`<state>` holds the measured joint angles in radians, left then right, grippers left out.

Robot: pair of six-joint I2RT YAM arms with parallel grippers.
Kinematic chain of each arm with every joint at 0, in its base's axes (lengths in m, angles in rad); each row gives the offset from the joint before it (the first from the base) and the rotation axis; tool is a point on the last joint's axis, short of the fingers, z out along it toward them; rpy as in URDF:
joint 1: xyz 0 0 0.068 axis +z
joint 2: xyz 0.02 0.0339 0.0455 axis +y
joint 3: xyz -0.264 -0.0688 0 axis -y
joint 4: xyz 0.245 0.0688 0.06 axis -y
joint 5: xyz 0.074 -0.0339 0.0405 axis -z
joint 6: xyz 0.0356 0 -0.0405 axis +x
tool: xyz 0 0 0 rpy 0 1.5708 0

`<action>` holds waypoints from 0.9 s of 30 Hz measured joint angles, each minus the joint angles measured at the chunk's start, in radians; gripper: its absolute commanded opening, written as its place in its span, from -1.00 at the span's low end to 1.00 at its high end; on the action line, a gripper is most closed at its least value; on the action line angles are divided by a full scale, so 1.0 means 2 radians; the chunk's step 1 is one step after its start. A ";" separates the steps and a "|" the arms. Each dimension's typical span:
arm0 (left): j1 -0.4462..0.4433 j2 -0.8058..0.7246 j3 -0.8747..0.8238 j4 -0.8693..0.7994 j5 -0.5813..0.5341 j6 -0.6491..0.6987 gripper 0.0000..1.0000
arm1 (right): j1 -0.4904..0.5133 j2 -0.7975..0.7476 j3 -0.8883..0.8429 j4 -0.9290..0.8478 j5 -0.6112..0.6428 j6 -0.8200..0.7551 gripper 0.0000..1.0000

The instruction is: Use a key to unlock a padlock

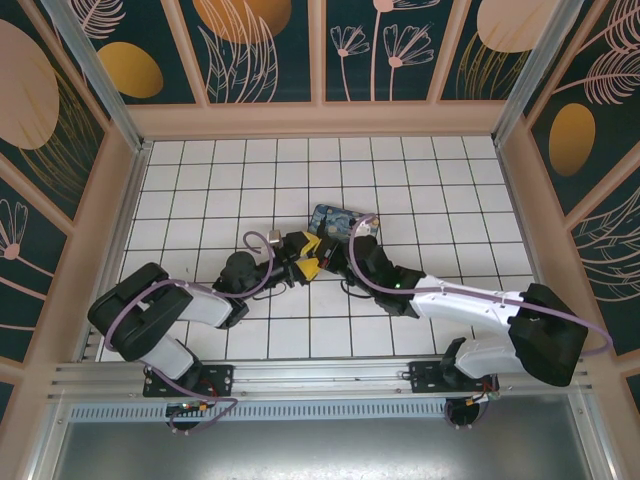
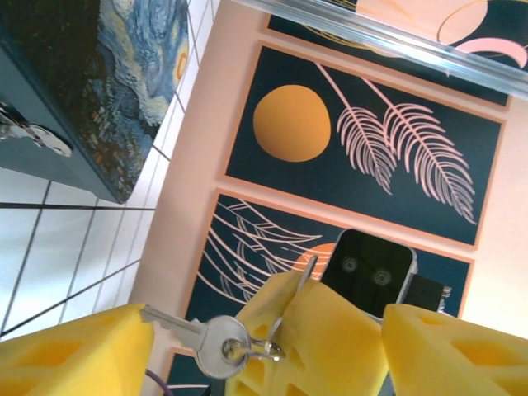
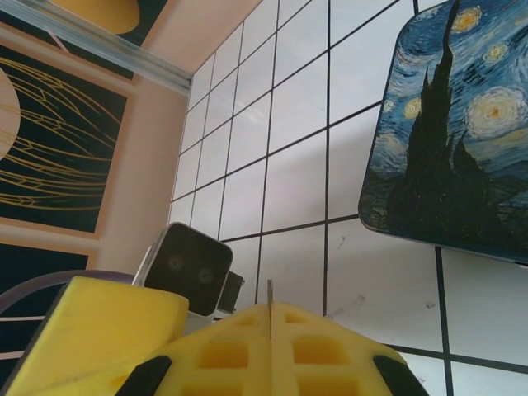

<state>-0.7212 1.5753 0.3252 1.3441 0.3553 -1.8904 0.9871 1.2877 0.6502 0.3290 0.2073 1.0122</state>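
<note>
While the left hand (image 2: 264,353) gapes, the right hand (image 3: 271,320) clenches the keys (image 2: 217,343) near the painted box (image 3: 450,140).

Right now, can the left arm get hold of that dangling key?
Probably yes: the key dangles inside the open left gripper, beside one finger, nothing between. The shut right gripper, pinching the bunch, crowds the gap.

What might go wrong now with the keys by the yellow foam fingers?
1. The right gripper has its jaws shut on the key, with just a thin sliver poking out; it may slip or twist.
2. The second key dangles on its ring between the left gripper's open jaws, so they might pinch the wrong one.
3. Both grippers crowd beside the painted box and might shove it, moving the padlock.
</note>
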 measured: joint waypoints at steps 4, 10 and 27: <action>0.000 0.012 0.000 0.012 0.000 -0.006 0.24 | 0.000 -0.009 -0.019 0.006 0.000 0.009 -1.00; 0.000 0.023 0.000 0.023 0.000 -0.007 0.11 | 0.000 -0.022 -0.029 0.008 0.001 0.012 -1.00; 0.000 0.029 -0.003 0.029 -0.010 -0.004 -0.31 | 0.000 -0.039 -0.047 0.014 0.002 0.021 -1.00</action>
<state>-0.7212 1.6337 0.3187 1.4029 0.3355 -1.8977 0.9871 1.2095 0.5571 0.3580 0.2119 1.0542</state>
